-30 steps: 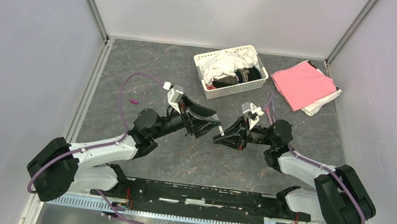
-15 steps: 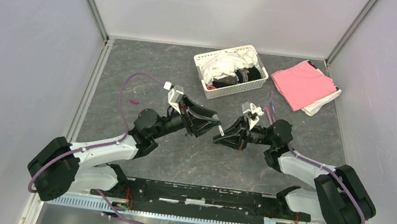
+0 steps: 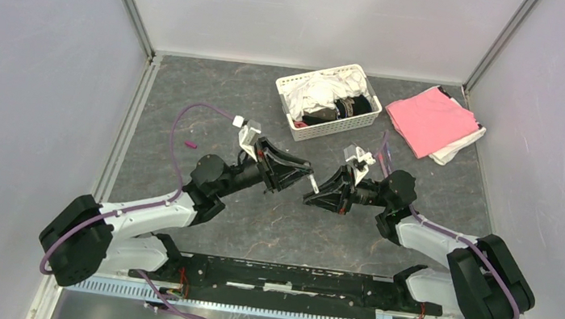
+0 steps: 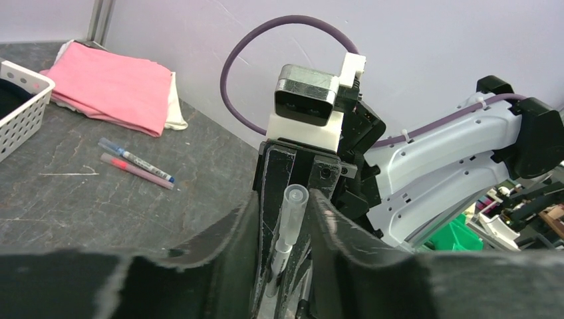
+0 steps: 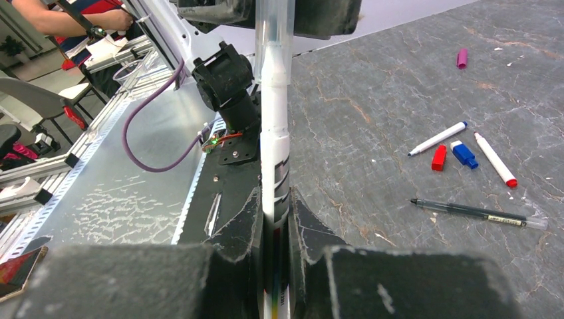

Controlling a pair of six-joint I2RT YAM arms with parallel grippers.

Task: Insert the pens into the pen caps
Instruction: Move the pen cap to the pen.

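Grey mottled tabletop [image 3: 190, 91] inside pale walls. Found the right gripper [image 5: 274, 206] clamped on a white pen [image 5: 274, 133], barrel standing straight out from between the fingers. Met the left gripper [image 4: 286, 222] at the pen's far end, jaws narrowly apart on either side of a clear cap [image 4: 295, 196] sitting over, or just at, the tip. Could not tell firm grip from mere flanking there, with perhaps a sliver of gap on one side in the left wrist view. Showed both grippers nose to nose above the middle of the table.

Noted, loose on the table to one side of the held pen in the right wrist view: a magenta cap [image 5: 461, 58] lying apart; a red cap [image 5: 439, 157] just beside a blue cap [image 5: 464, 153]; a blue-tipped pen [image 5: 437, 138]; a red-ended pen [image 5: 495, 159]; a slim dark pen [image 5: 477, 212]. Noted two further pens [image 4: 136, 165] side by side near a pink cloth [image 3: 429, 119], too small to read as capped or bare. Placed a white basket [image 3: 332, 129] of laundry beyond.

Judged the task early to midway: one pairing under way, seating unconfirmed; at least three caps and three pens waiting.
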